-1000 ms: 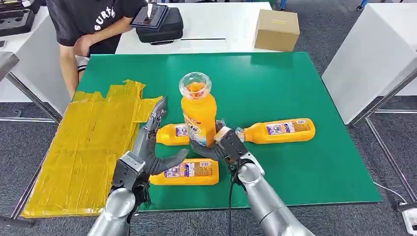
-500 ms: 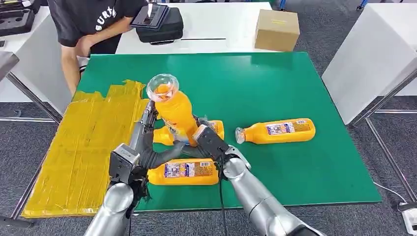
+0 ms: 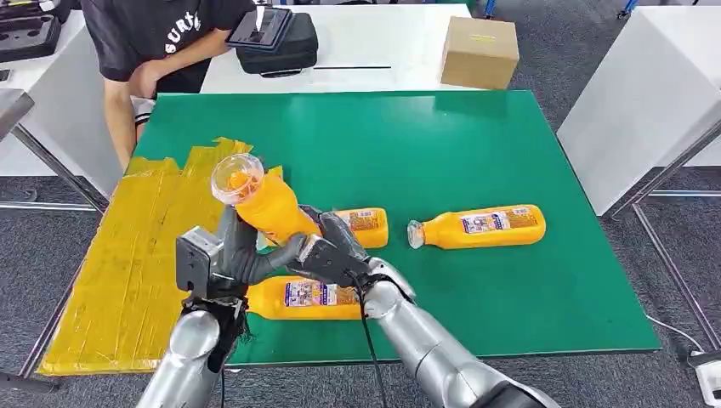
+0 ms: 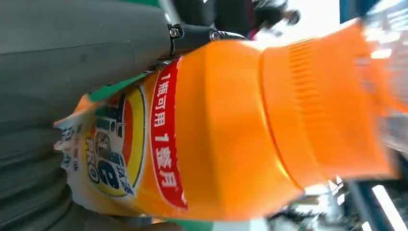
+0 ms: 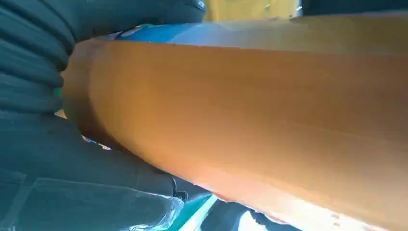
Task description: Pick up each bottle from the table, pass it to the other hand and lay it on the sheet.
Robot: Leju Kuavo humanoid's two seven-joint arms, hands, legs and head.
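Left hand [image 3: 234,255] and right hand [image 3: 332,251] both wrapped round the held bottle [image 3: 263,204], left on the left flank, right at the base end. Bottle is off the worktop [image 3: 476,144], long axis tilted, clear cap end up and far-left, already over the edge of the yellow sheet [image 3: 144,255]. Sheet lies left, so left hand is nearer; right likely lets go next.

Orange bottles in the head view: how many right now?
4. One held bottle tilted between the left hand and right hand; three lie on the green table: near-edge bottle, middle bottle partly hidden behind the hands, right bottle.
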